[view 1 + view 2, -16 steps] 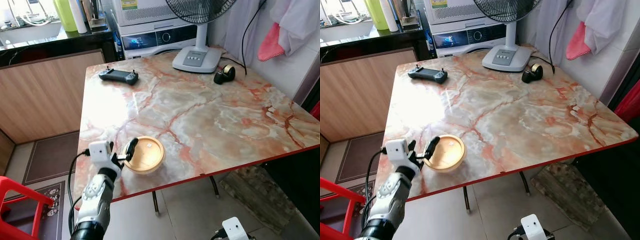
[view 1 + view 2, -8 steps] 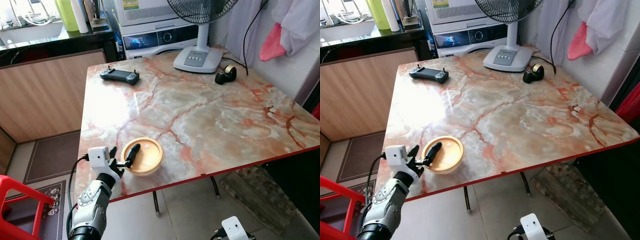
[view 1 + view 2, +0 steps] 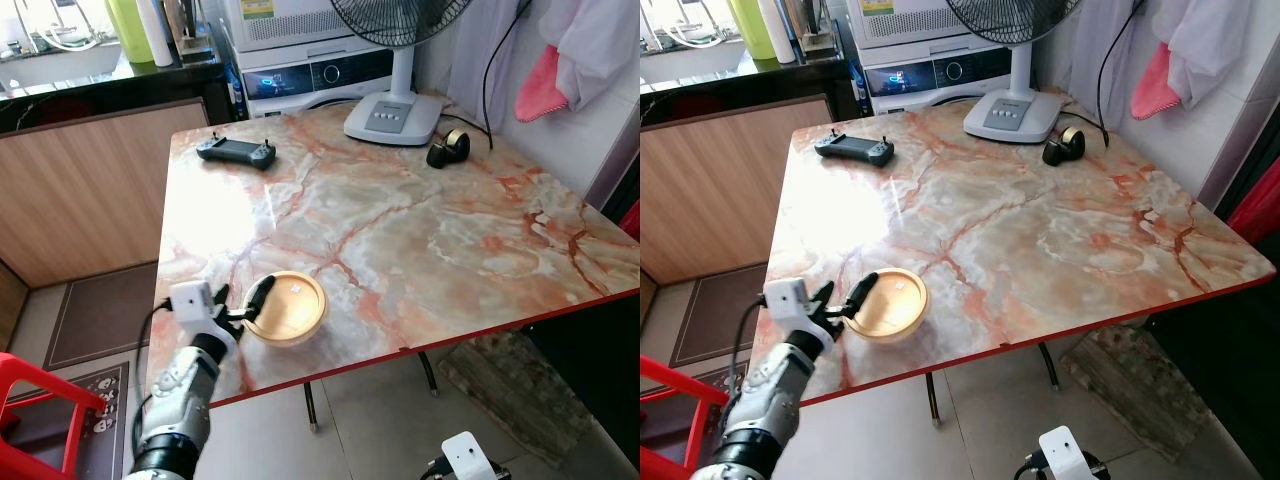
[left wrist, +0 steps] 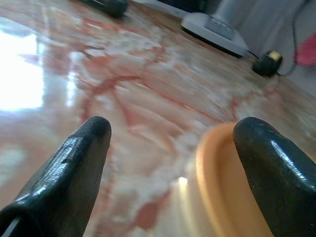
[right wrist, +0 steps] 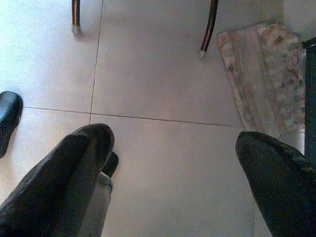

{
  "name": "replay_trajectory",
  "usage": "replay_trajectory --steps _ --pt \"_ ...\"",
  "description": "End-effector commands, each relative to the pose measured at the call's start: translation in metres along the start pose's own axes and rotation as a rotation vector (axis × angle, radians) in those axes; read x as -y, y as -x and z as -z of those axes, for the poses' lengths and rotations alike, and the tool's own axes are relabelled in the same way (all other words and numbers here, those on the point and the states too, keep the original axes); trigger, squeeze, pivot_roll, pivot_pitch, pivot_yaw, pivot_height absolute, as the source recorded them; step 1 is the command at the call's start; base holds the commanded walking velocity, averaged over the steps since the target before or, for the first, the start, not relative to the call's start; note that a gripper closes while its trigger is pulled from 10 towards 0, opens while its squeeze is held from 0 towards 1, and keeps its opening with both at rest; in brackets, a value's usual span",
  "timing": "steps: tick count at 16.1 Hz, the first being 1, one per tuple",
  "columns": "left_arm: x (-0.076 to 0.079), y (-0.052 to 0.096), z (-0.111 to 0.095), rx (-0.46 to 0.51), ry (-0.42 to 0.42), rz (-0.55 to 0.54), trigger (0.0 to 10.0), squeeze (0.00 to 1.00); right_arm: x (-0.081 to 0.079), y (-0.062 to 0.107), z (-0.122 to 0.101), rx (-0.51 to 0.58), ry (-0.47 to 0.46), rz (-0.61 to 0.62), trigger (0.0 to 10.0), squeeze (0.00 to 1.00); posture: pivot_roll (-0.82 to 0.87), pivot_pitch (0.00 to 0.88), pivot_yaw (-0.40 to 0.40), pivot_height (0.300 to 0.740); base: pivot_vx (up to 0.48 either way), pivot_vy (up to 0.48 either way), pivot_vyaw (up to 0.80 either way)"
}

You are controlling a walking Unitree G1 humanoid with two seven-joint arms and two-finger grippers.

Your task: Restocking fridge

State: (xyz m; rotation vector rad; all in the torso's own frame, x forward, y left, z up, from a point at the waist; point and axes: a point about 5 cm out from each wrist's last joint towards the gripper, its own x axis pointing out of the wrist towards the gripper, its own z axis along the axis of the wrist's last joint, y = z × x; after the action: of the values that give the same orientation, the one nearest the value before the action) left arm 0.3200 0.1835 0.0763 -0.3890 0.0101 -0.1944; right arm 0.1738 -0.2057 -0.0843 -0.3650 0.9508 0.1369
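A shallow yellow-tan bowl (image 3: 289, 306) sits near the front left edge of the marble table (image 3: 420, 230). My left gripper (image 3: 240, 303) is open at the bowl's left rim: one black finger lies over the rim, the other stays outside it. In the left wrist view the bowl's rim (image 4: 210, 173) runs between the two spread fingers (image 4: 79, 153). My right gripper (image 5: 173, 163) hangs low below the table's height, open, with floor tiles between its fingers.
On the table's far side lie a black handheld controller (image 3: 237, 152), the white base of a fan (image 3: 393, 115) and a black tape roll (image 3: 449, 148). A red plastic stool (image 3: 30, 395) stands at my left. Table legs (image 5: 210, 27) and a mat (image 5: 266, 74) are on the floor.
The left gripper has stayed at the bowl's left rim, still open. The bowl has stayed in place. The camera has moved a little.
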Motion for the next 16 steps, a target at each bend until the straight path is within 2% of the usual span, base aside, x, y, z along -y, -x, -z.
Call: replay_trajectory --steps 1,5,6,8,9,10,11,13,16 --pt "-0.009 0.0 -0.002 0.005 0.023 -0.053 10.0 0.0 -0.001 0.0 -0.001 0.005 0.006 -0.007 10.0 0.0 0.0 0.0 0.041 0.74 0.0 0.0 0.0" --pt "-0.012 -0.003 -0.013 0.054 0.035 -0.063 10.0 0.0 -0.001 0.0 -0.001 0.006 0.015 -0.012 10.0 0.0 0.0 0.0 0.04 0.74 0.0 0.0 0.0" --pt "-0.001 -0.007 -0.02 0.07 0.014 0.039 10.0 0.0 -0.001 0.0 -0.002 0.009 0.015 -0.01 10.0 0.0 0.0 0.0 0.039 0.74 0.0 0.0 0.0" --pt "0.004 -0.008 -0.022 0.071 0.004 0.079 10.0 0.0 -0.001 0.0 -0.002 0.009 0.016 -0.009 10.0 0.0 0.0 0.0 0.038 0.74 0.0 0.0 0.0" --pt "0.028 -0.011 -0.027 0.081 -0.029 0.207 10.0 0.0 -0.001 0.0 -0.002 0.006 0.026 -0.011 10.0 0.0 0.0 0.0 0.038 0.74 0.0 0.0 0.0" --pt "0.032 -0.012 -0.028 0.083 -0.03 0.225 10.0 0.0 -0.001 0.0 -0.002 0.006 0.026 -0.011 10.0 0.0 0.0 0.0 0.038 0.74 0.0 0.0 0.0" --pt "0.042 -0.012 -0.027 0.073 -0.025 0.277 10.0 0.0 -0.001 0.0 -0.002 0.006 0.024 -0.012 10.0 0.0 0.0 0.0 0.039 0.74 0.0 0.0 0.0" --pt "0.045 -0.01 -0.026 0.072 0.005 0.287 10.0 0.0 -0.002 0.0 -0.001 0.007 0.021 -0.012 10.0 0.0 0.0 0.0 0.045 0.74 0.0 0.0 0.0" --pt "0.036 -0.003 -0.03 0.092 0.003 0.215 10.0 0.0 -0.003 0.0 0.0 0.005 0.019 -0.011 10.0 0.0 -0.01 0.0 0.055 0.74 0.0 0.0 0.0"
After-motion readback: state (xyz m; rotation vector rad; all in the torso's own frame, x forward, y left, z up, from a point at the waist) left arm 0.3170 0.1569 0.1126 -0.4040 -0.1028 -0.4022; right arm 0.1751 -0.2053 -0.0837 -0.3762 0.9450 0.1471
